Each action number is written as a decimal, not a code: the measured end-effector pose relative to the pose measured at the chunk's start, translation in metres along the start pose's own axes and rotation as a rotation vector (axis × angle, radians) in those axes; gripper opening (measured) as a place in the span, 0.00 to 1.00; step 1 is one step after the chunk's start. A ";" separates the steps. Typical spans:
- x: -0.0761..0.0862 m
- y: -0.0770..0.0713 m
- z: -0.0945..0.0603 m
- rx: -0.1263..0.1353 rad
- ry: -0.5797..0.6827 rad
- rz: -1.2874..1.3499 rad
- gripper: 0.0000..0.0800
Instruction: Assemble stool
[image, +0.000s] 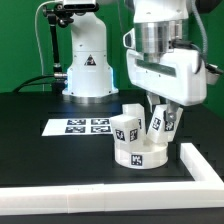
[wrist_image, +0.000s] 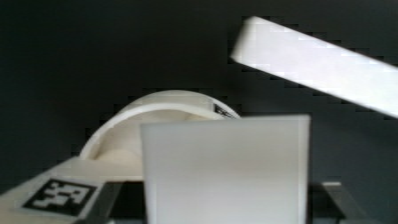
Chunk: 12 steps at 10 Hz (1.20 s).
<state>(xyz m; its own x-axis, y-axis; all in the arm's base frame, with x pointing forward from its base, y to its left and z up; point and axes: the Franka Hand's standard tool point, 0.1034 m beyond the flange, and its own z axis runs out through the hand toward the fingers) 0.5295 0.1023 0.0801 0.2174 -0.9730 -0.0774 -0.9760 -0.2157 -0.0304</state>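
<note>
White leg (wrist_image: 226, 170) hides most of seat (image: 137, 150)

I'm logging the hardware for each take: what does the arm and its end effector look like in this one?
The arm is white, with rounded glossy shells and a silver-grey metal ring near the wrist. Below it sits a boxy white end effector body with dark gaps at its seams, tapering to dark fingers. No markings on it can be made out. The arm's white base with a black triangle mark and dark cables stands behind.
</note>
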 end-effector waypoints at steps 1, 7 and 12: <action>-0.001 -0.001 0.000 0.012 -0.002 0.066 0.43; -0.008 -0.004 0.005 0.054 -0.045 0.452 0.43; -0.009 -0.006 0.004 0.056 -0.060 0.669 0.43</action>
<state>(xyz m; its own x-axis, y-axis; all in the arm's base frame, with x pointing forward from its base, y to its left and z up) 0.5339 0.1129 0.0766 -0.4321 -0.8889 -0.1522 -0.8988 0.4383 -0.0079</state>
